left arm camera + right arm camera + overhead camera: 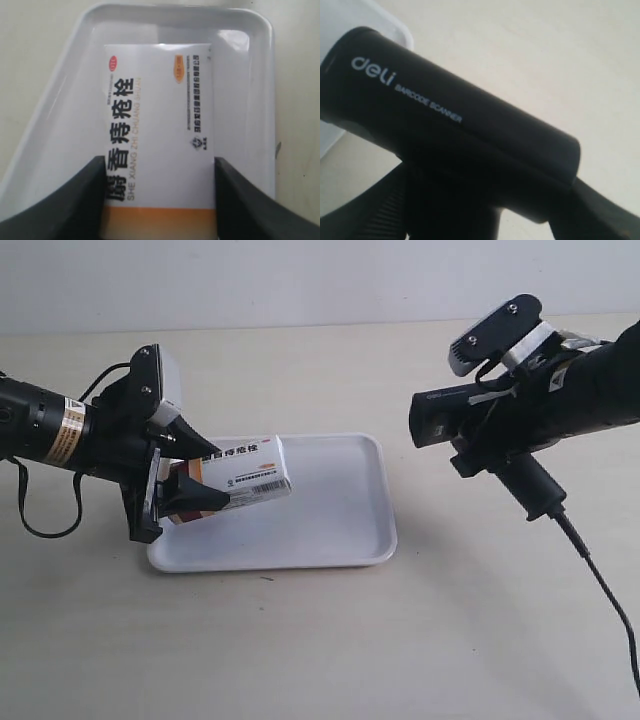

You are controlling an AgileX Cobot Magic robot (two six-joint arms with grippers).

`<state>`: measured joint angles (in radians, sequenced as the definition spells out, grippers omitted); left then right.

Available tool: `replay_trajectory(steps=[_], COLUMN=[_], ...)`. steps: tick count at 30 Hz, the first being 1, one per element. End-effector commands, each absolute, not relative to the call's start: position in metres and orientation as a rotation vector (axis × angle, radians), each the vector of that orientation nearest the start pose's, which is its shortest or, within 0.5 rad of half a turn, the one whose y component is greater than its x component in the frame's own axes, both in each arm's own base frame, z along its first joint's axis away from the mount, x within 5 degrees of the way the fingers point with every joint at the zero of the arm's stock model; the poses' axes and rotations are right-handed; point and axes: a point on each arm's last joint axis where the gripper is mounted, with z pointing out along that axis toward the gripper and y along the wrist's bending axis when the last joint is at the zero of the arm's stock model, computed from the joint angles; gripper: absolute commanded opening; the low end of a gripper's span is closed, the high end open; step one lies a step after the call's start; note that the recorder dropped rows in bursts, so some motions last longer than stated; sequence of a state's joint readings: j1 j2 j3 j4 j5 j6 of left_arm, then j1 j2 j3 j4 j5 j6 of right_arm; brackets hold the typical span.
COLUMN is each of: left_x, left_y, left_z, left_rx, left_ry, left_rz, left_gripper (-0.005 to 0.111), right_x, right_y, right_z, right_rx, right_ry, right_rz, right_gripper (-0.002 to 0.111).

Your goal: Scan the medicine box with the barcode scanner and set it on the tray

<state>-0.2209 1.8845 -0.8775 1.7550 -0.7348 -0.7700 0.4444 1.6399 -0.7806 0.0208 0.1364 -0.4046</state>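
The white medicine box point(250, 472) point(160, 135) with Chinese lettering and an orange-tan band hangs just above the left part of the white tray point(340, 520) point(245, 75); its barcode face shows in the exterior view. My left gripper point(190, 480) point(160, 200) is shut on the box's banded end, one black finger pressed to each side. My right gripper point(490, 445) point(485, 210) is shut on the black barcode scanner point(470, 415) point(450, 120). The scanner is held in the air to the right of the tray, its head pointing towards the box.
The scanner's black cable point(600, 590) trails from the handle down across the beige table point(300, 640) to the exterior view's right edge. A black cable point(20, 510) loops under the arm at the exterior view's left.
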Motion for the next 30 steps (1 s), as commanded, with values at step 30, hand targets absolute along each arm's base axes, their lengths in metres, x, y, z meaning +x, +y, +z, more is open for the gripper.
replay_trajectory(steps=[30], left_x=[0.313], left_y=[-0.167], left_z=[0.104], left_rx=[1.42], left_ry=[1.902], left_rz=[-0.428], left_gripper=[0.0], right_x=[0.33], right_y=[0.126], right_z=[0.117], right_rx=[-0.623], right_ry=[2.505], right_rz=[0.089], right_gripper=[0.0])
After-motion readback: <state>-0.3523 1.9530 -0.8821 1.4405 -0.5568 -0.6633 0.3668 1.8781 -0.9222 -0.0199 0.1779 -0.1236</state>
